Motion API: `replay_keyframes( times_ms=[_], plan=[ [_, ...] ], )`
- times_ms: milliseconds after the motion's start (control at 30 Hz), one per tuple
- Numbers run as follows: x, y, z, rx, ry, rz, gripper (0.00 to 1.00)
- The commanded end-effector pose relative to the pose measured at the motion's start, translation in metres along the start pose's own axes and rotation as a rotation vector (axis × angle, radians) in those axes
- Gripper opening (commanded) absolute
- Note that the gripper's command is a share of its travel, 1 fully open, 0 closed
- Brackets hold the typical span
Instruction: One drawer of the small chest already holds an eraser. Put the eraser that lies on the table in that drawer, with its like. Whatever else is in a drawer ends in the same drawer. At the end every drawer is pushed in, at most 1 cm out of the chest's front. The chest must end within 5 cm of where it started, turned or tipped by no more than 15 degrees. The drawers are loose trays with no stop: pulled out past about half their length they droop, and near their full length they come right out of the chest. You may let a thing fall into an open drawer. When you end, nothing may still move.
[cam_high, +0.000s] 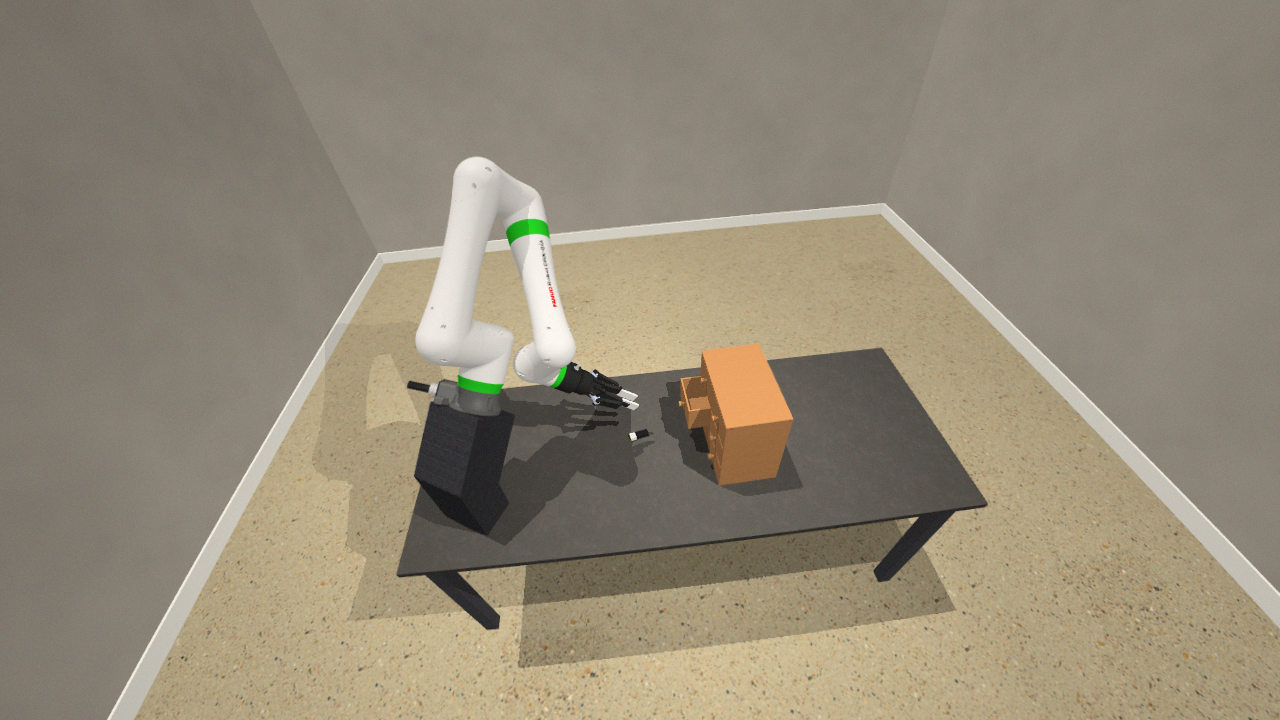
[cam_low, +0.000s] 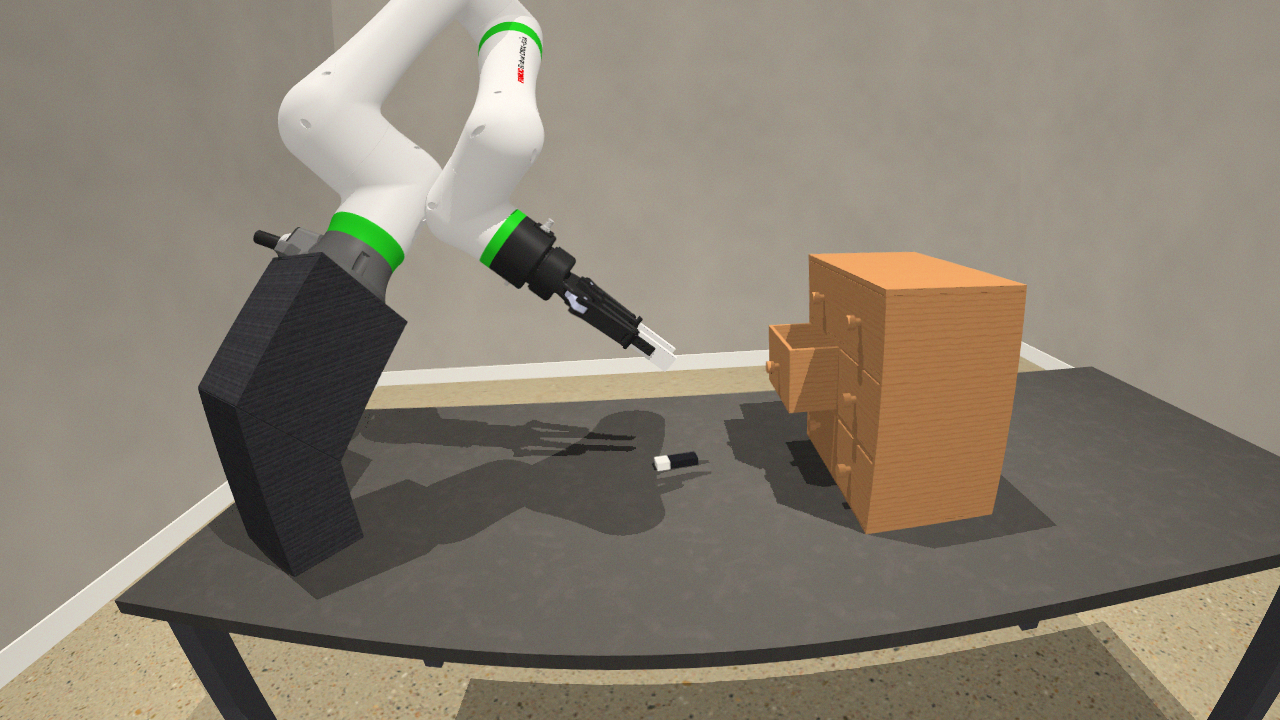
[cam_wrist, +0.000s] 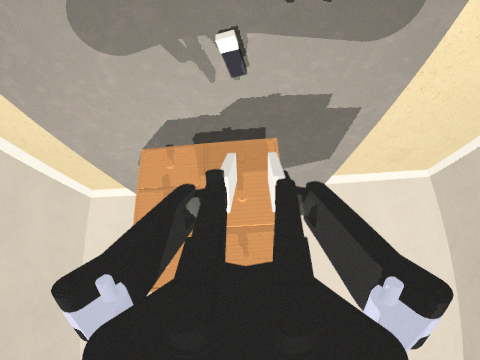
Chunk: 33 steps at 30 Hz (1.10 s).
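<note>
Slanting down over the desk (cam_high: 850, 429) (cam_low: 626, 582) (cam_wrist: 75, 90), the gripper (cam_high: 632, 400) (cam_low: 665, 353) (cam_wrist: 252, 166) stands slightly open with nothing between its pads, well above the black-and-white eraser (cam_high: 639, 435) (cam_low: 675, 461) (cam_wrist: 231, 53), which lies on the desk in front of the orange chest (cam_high: 751, 394) (cam_low: 948, 394) (cam_wrist: 150, 167); one middle-row drawer (cam_high: 686, 407) (cam_low: 812, 380) (cam_wrist: 250, 212) juts out, its contents hidden from these angles

Red "FANUC" (rest too small) on the white arm (cam_high: 540, 286) (cam_low: 510, 111).
</note>
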<state>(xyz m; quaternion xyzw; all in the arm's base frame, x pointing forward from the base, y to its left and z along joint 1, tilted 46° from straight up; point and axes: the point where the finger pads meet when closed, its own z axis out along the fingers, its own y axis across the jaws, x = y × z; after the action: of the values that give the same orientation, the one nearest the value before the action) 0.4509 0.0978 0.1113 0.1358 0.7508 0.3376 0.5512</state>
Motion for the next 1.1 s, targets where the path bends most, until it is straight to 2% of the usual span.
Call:
replay_keyframes(
  times_ms=[0,167,367,400,467,500,567,667,1067],
  plan=[
    [-0.028,-0.014,-0.023,0.049,0.166,-0.038,0.20],
    [-0.029,-0.012,-0.051,0.051,0.402,-0.031,0.20],
    [-0.030,-0.014,-0.084,0.063,0.604,-0.022,0.20],
    [-0.031,-0.014,-0.089,0.065,0.636,-0.022,0.20],
    [-0.031,-0.014,-0.089,0.065,0.636,-0.022,0.20],
    [-0.031,-0.013,-0.093,0.069,0.738,-0.022,0.20],
    [-0.031,-0.012,-0.099,0.069,0.810,-0.020,0.20],
    [-0.031,-0.012,-0.102,0.070,0.840,-0.019,0.20],
    [-0.031,-0.012,-0.103,0.070,0.842,-0.019,0.20]
  ],
)
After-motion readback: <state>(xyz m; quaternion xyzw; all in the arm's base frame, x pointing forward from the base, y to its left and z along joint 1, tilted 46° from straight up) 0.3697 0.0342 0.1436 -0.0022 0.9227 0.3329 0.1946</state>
